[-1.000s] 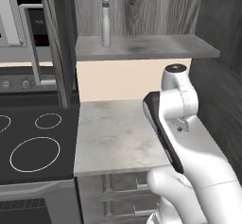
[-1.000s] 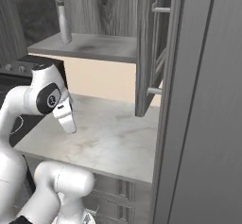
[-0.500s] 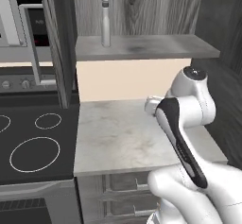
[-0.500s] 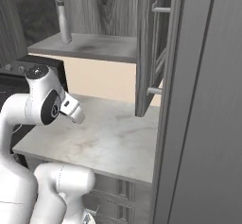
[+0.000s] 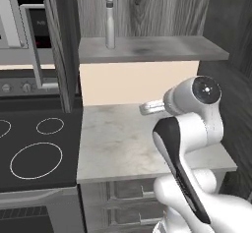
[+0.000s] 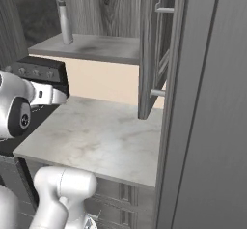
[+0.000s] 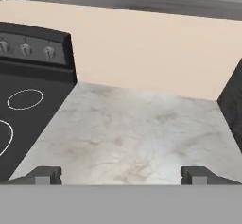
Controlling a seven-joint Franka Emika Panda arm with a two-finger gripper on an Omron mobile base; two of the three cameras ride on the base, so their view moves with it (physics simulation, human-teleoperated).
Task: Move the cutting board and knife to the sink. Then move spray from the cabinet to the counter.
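Hand view looks down along the end effector at a pale marbled worktop; the two dark finger tips stand far apart at the bottom edge with nothing between them, so the end effector is open and empty. That view also takes in the black stove with its ring burners and row of knobs to one side, the cream backsplash behind, and the underside edge of the cabinet shelf along the top.

Left base view adds what the hand camera misses: the spray, a slim pale bottle with a trigger top, stands upright on the inner shelf of the open cabinet, near its left end and well above the worktop. The white arm rises at lower right, its wrist reaching over the worktop, well below the bottle. The stove lies to the left.

Right base view shows the spray on the same shelf from the other side, plus the cabinet's open door with its silver bar handle, hanging over the worktop.
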